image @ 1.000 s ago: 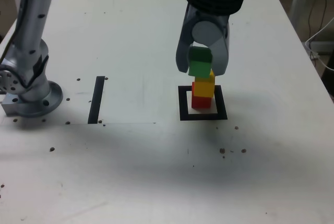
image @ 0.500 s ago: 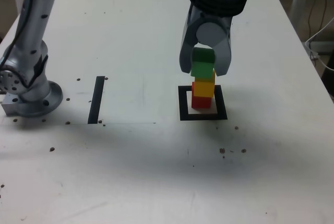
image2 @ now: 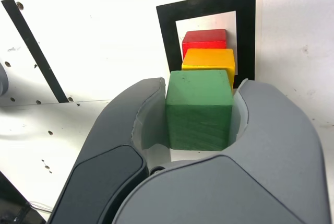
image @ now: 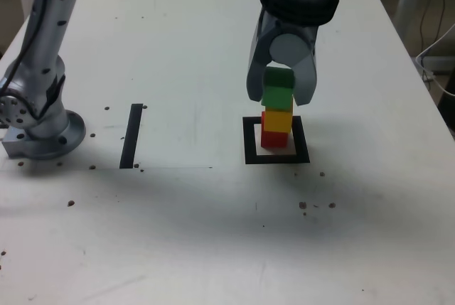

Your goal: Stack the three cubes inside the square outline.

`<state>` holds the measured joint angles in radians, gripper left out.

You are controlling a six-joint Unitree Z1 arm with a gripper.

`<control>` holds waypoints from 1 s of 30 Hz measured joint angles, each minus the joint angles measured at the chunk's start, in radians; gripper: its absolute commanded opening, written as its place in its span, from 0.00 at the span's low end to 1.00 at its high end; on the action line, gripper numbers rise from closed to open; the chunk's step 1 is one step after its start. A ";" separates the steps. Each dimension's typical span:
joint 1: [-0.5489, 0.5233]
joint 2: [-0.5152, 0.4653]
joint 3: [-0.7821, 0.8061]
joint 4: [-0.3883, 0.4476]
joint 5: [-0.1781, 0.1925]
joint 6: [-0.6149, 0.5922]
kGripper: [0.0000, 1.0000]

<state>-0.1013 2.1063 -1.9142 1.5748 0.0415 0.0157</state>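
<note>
A red cube (image: 274, 138) sits inside the black square outline (image: 250, 141), with a yellow cube (image: 278, 120) stacked on it. My gripper (image: 279, 92) is shut on the green cube (image: 277, 88), holding it right at the top of the yellow one; whether they touch I cannot tell. The wrist view shows the green cube (image2: 199, 109) clamped between the grey fingers (image2: 125, 125), with the yellow cube (image2: 209, 59), the red cube (image2: 204, 37) and the outline (image2: 167, 36) beyond it.
A straight black strip (image: 131, 135) lies on the white table at the exterior view's left. The arm's grey base (image: 39, 124) stands further left. Small dark specks dot the tabletop. A cable hangs past the table's right edge.
The gripper with the green cube has shifted slightly right and settled over the yellow cube. The red and yellow cubes have not moved.
</note>
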 measured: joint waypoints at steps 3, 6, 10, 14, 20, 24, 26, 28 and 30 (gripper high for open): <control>0.001 0.000 0.003 -0.002 0.000 0.000 0.30; 0.004 0.000 0.010 -0.007 0.002 0.001 0.34; 0.007 0.000 0.016 -0.011 0.003 0.005 0.56; 0.008 0.000 0.017 -0.016 0.003 0.013 0.87; 0.008 0.001 0.019 -0.019 0.008 0.018 0.99; 0.008 0.001 0.019 -0.019 0.010 0.018 0.99; 0.008 0.001 0.019 -0.019 0.011 0.018 0.99; 0.008 0.000 0.020 -0.019 0.015 0.018 0.99; 0.008 -0.009 0.027 -0.018 0.022 0.018 1.00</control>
<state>-0.0937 2.0975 -1.8869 1.5563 0.0636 0.0337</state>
